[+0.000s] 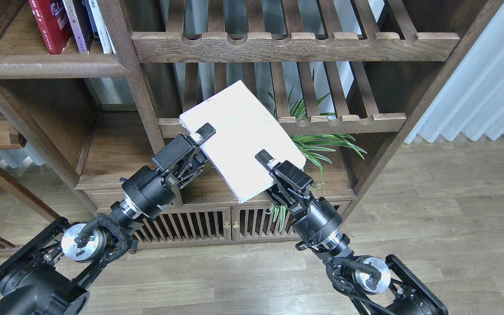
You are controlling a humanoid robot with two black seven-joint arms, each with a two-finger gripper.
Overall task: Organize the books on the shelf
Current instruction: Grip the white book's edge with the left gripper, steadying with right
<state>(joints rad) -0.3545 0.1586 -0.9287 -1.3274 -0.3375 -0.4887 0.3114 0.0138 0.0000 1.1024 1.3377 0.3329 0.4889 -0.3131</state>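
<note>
At upper left of the frame, the red book [50, 24] and others already stand on the shelf [50, 65], while mid-frame the white book [241, 138] hangs unshelved, left fingers [201, 131] and right fingers [264, 158] both clamped on its near edges.

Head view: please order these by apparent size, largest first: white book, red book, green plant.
1. white book, though it is held nearest the camera, which may enlarge it.
2. green plant, partly hidden behind the book.
3. red book, cut off by the frame edge.
</note>
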